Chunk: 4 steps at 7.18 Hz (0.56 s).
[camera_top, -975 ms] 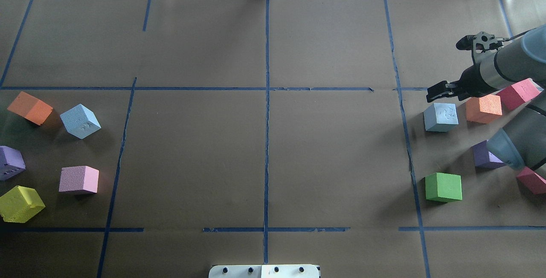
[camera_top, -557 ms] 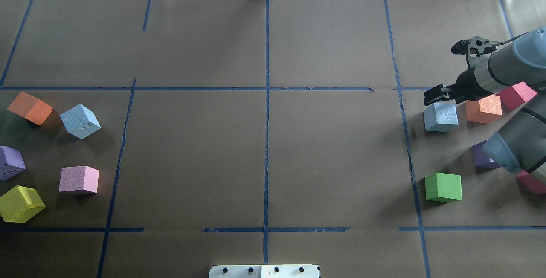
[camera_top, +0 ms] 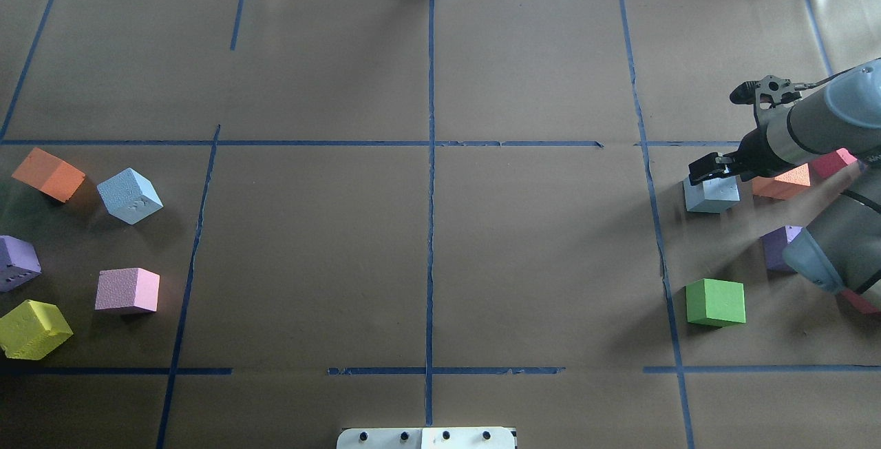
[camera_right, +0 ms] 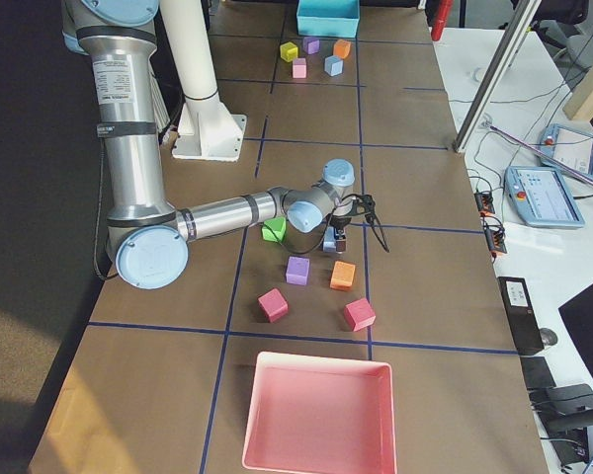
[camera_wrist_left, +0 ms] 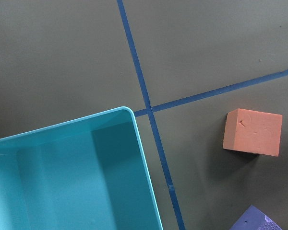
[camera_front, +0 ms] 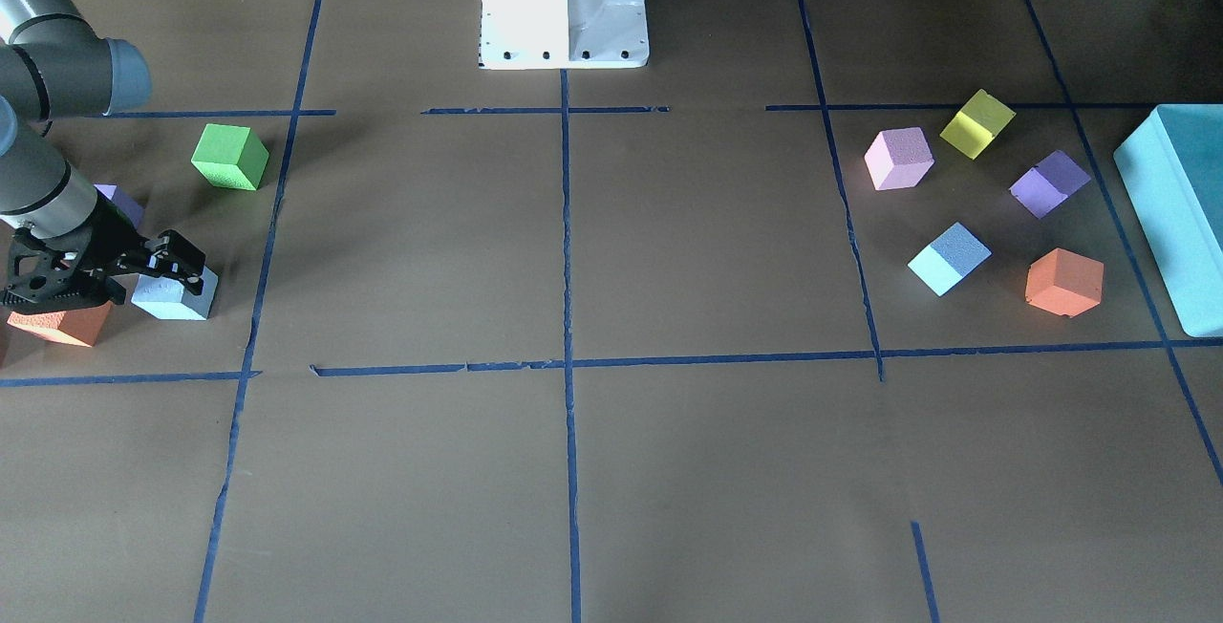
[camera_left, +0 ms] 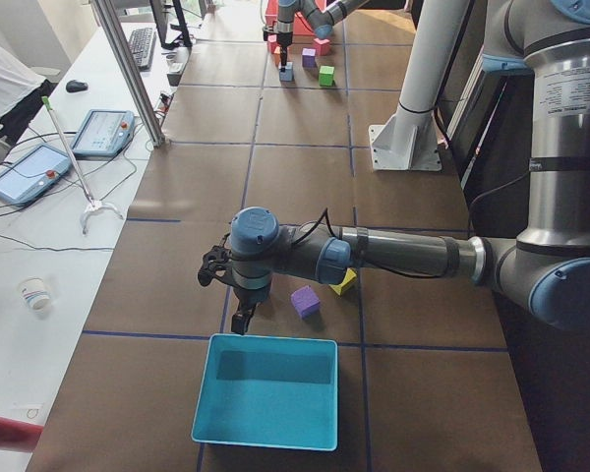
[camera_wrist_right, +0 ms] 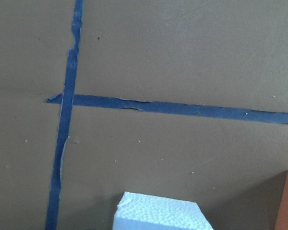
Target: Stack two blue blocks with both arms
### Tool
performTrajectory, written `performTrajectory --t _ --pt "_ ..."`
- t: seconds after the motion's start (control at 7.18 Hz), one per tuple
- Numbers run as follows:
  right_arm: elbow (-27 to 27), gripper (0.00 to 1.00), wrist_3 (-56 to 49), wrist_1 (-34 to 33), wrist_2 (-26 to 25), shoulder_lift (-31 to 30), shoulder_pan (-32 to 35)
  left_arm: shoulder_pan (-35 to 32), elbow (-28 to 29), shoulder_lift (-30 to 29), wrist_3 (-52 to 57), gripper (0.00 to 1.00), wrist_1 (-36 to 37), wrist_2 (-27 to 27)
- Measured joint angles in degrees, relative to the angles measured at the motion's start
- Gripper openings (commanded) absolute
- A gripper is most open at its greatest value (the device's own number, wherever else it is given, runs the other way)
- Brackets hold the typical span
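Note:
One blue block (camera_top: pixel 711 195) lies at the right, though at the left in the front view (camera_front: pixel 172 298); its top shows at the bottom edge of the right wrist view (camera_wrist_right: pixel 158 213). My right gripper (camera_top: pixel 703 175) is low over it, fingers apart at the block's top edges (camera_front: pixel 186 265). The other blue block (camera_top: pixel 129 195) lies at the far left, free (camera_front: pixel 948 258). My left gripper (camera_left: pixel 241 317) shows only in the exterior left view, hanging by the teal box's edge; I cannot tell whether it is open or shut.
An orange cube (camera_top: pixel 781 184) sits right next to the right blue block, with purple (camera_top: pixel 781 246) and green (camera_top: pixel 716 302) cubes nearby. Orange (camera_top: pixel 48 173), purple (camera_top: pixel 17 262), pink (camera_top: pixel 127 290) and yellow (camera_top: pixel 33 328) cubes surround the left block. The teal box (camera_front: pixel 1170 212) stands beyond them.
My right gripper has moved down and toward the robot, from beyond the right blue block to right over its top. The blocks have not moved.

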Motion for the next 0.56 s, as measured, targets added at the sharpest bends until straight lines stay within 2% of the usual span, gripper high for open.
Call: performTrajectory --t 0.14,0.28,0.42,0.56 --pt "0.0 0.33 0.0 0.0 -1.0 0.0 -1.2 0.0 0.0 0.0 0.0 1.0 0.0 0.0" --pt "0.0 0.13 0.0 0.0 -1.5 0.0 -1.9 0.0 0.0 0.0 0.0 1.0 0.0 0.0" --pt "0.0 0.05 -0.2 0.0 -1.5 0.1 -2.2 0.0 0.0 0.0 0.0 1.0 0.0 0.0" --pt "0.3 0.05 -0.2 0.0 -1.5 0.2 -2.2 0.0 0.0 0.0 0.0 1.0 0.0 0.0"
